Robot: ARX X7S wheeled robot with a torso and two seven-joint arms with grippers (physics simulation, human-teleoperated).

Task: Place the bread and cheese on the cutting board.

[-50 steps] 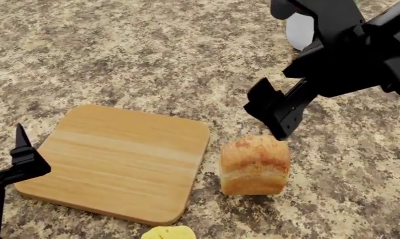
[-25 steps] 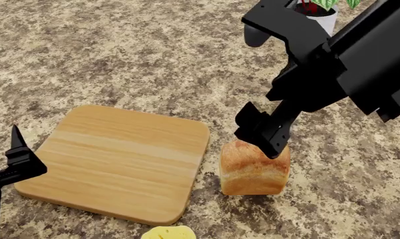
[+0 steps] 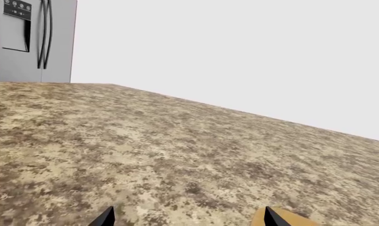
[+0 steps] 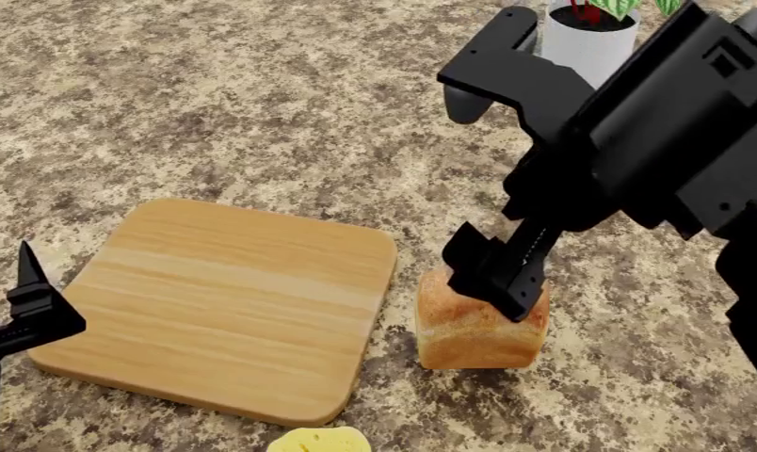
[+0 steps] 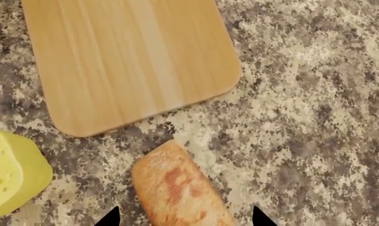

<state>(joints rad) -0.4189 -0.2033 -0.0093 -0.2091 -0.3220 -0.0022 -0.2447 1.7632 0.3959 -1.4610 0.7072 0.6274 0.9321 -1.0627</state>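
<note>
Now the bread [image 4: 482,320] is straddled by the spread, empty fingers of the right gripper [image 4: 494,275], its long axis running between them; it sits on the counter [image 4: 228,104] just beside the board [image 4: 221,301]. Left gripper [image 4: 27,311] stands released, farther off.

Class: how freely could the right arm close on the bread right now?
Probably yes: the right gripper is open and straddles the bread, its fingers on either side, nothing lying between.

Right tool [image 4: 495,273] points down, jaws spread; left tool [image 4: 33,301] low, parted.
</note>
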